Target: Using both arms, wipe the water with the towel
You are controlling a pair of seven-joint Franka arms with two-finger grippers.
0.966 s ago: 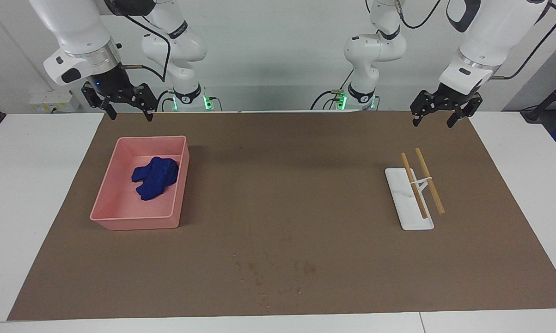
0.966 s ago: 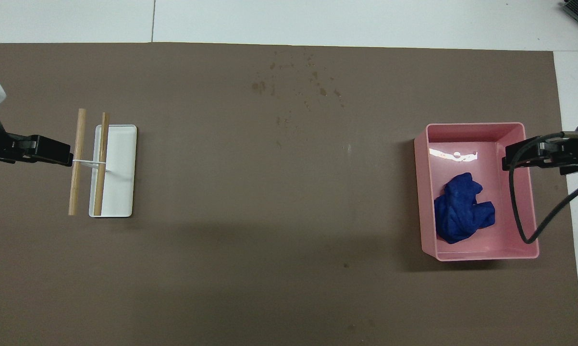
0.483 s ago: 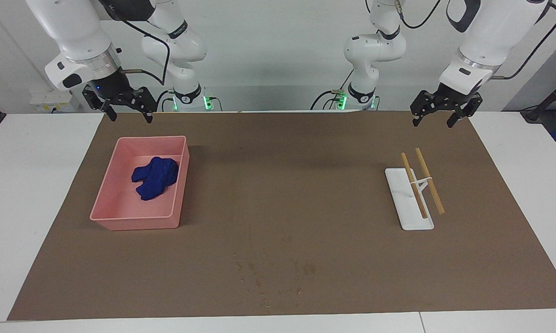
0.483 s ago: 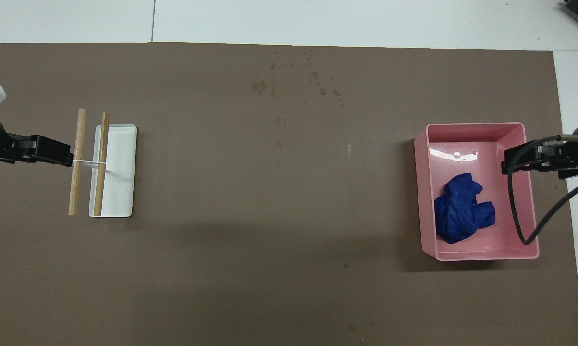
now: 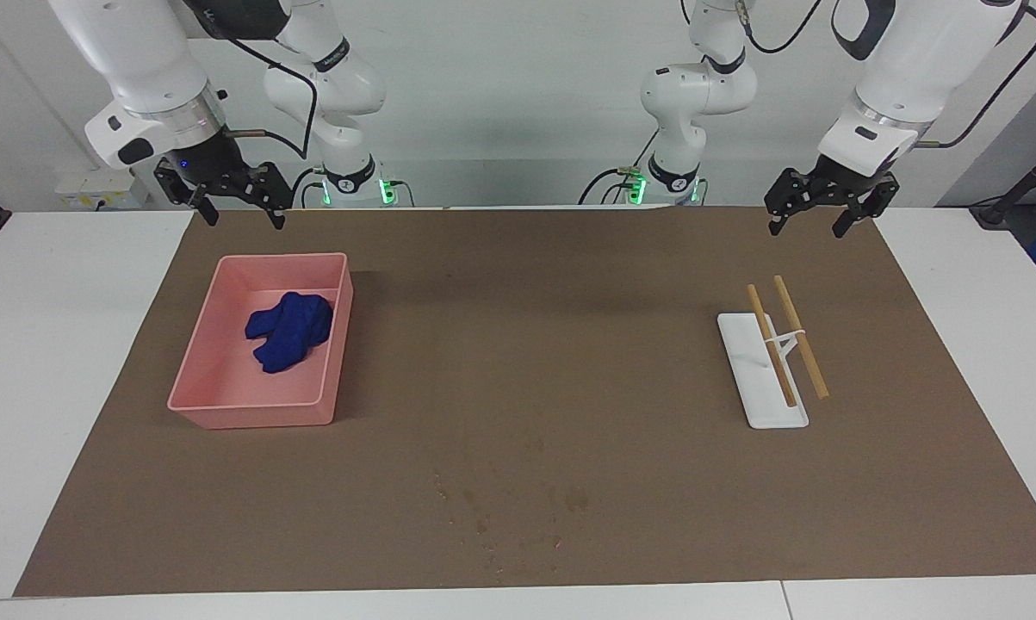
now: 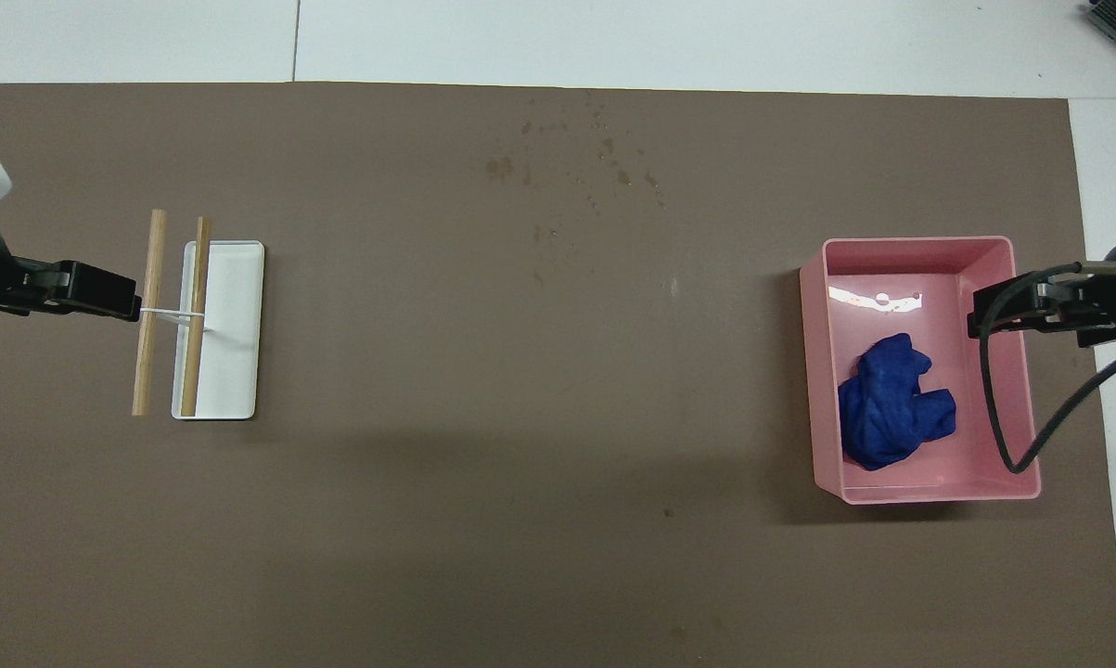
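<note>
Towel: the crumpled royal-blue fabric towel (image 5: 288, 330) lies in the shallow pink plastic tray (image 5: 192, 376) at the right arm's end of the table, bunched toward the tray's wall that faces the table's middle and its end near the robots.

Right gripper: the black two-finger right gripper (image 5: 236, 205) hangs in the air over the tray, fingers spread and pointing down, holding nothing.

Key relation: from the right gripper the towel lies down and a little nearer the robots; this arm is much the nearer of the two.

Towel's axis: its longer run goes roughly from near the robots to far from them, along the tray's length.

Left gripper: the black left gripper (image 5: 822, 207) waits in the air at the left arm's end, fingers spread, empty, with the white flat stand (image 5: 754, 381) carrying two wooden rods (image 5: 786, 339) nearby on the mat.

Water: a scatter of dark wet spots (image 5: 518, 508) sits mid-table near the mat's far edge, well apart from both tray and grippers.

Surface: a brown mat (image 5: 535, 344) covers the white table (image 5: 52, 344).

Room: the tray walls look low, so a reach from above should clear them; that is my judgement.
</note>
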